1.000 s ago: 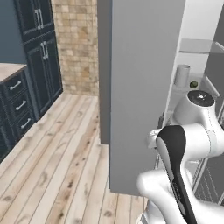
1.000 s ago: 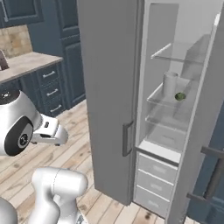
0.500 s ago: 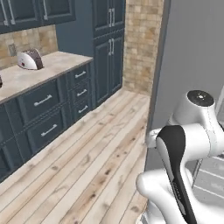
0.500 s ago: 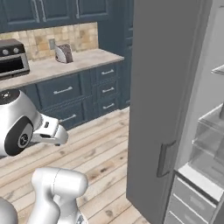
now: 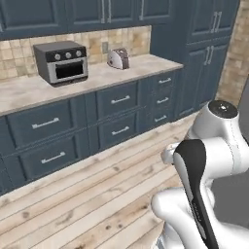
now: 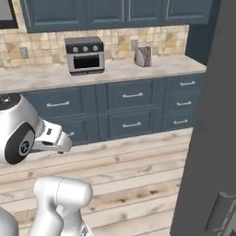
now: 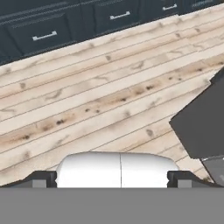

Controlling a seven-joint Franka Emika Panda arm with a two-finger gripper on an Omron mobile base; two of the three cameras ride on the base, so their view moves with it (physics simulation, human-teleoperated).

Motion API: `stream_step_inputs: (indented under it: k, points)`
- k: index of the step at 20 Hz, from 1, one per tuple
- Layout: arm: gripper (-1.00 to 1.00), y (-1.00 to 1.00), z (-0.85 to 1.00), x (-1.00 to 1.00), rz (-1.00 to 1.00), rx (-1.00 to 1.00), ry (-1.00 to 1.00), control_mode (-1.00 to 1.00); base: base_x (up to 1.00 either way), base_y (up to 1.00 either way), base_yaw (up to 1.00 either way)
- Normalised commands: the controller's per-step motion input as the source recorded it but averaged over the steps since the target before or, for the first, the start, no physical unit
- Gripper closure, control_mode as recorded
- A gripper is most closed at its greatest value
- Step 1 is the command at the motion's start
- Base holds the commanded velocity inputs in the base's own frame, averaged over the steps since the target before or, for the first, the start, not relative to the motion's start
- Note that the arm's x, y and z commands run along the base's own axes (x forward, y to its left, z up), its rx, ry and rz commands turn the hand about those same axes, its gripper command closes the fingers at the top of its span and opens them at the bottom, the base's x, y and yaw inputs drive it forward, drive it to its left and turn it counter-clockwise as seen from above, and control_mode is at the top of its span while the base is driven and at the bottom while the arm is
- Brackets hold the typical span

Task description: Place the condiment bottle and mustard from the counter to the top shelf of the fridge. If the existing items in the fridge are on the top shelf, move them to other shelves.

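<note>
Gripper [image 7: 112, 183]: hanging over wooden floor [image 7: 109, 100], jaws spread wide, carrying nothing.
View change: base is turning from fridge [image 6: 207, 138] toward counter [image 5: 97, 78].
Bottles: cannot tell where; toaster oven [image 5: 61, 62] and toaster [image 5: 118, 59] standing on counter.
Meaning: pickup pending.

a home kitchen: a beige marbled counter [image 5: 34, 90] across the upper left over dark blue-grey drawers [image 5: 116, 99] with silver bar handles, a toaster oven [image 5: 61, 62] and toaster [image 5: 118, 58] against a tan tiled backsplash [image 6: 115, 41], and a wood plank floor [image 7: 109, 100] below.
</note>
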Motion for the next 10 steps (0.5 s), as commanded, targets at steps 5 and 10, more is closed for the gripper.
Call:
stream_step_inputs:
  k: [5, 10]
  points:
    - [-1.0, 0.0, 0.0, 0.0, 0.0, 0.0, 0.0, 1.0, 0.0, -0.16, 0.71]
    - [-1.0, 0.0, 0.0, 0.0, 0.0, 0.0, 0.0, 1.0, 0.0, -0.2, 0.74]
